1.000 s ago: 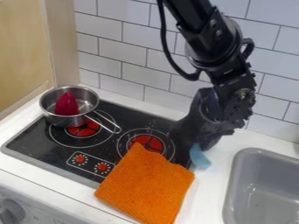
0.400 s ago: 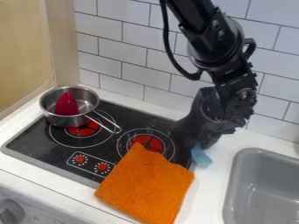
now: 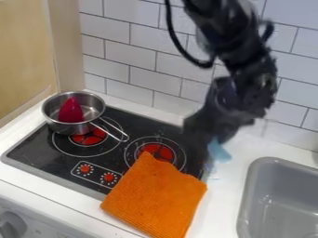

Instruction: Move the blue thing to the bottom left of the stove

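From where I stand, at left a metal saucepan [image 3: 55, 115] with a dark-pink object [image 3: 70, 110] inside sits on the stove [image 3: 38, 148]. An orange cloth [image 3: 155, 197] lies over the stove's near right part. Further right, the black gripper [image 3: 203, 148] has its jaws closed upon the light-blue piece [image 3: 218, 151], beside the stove's right edge. At far right is the grey sink [image 3: 273, 204].
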`<act>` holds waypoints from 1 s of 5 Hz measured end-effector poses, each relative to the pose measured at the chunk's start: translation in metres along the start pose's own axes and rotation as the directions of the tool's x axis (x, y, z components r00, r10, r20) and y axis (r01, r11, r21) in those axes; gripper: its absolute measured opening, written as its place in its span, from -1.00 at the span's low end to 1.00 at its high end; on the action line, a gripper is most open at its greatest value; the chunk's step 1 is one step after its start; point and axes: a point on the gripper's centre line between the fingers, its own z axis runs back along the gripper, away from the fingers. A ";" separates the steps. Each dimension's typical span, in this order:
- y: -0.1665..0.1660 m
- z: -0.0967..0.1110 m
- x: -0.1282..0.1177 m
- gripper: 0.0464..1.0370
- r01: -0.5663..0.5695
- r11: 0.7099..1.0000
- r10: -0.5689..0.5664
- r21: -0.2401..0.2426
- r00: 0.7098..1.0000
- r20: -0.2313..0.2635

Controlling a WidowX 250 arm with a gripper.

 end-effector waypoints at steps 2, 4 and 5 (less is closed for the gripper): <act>0.031 0.038 0.005 -0.52 -0.082 0.996 0.083 -0.028 0.996 0.033; 0.103 0.066 0.009 -0.52 -0.313 0.949 0.309 0.033 0.946 0.098; 0.131 0.066 0.005 -0.52 -0.379 0.923 0.371 0.064 0.922 0.112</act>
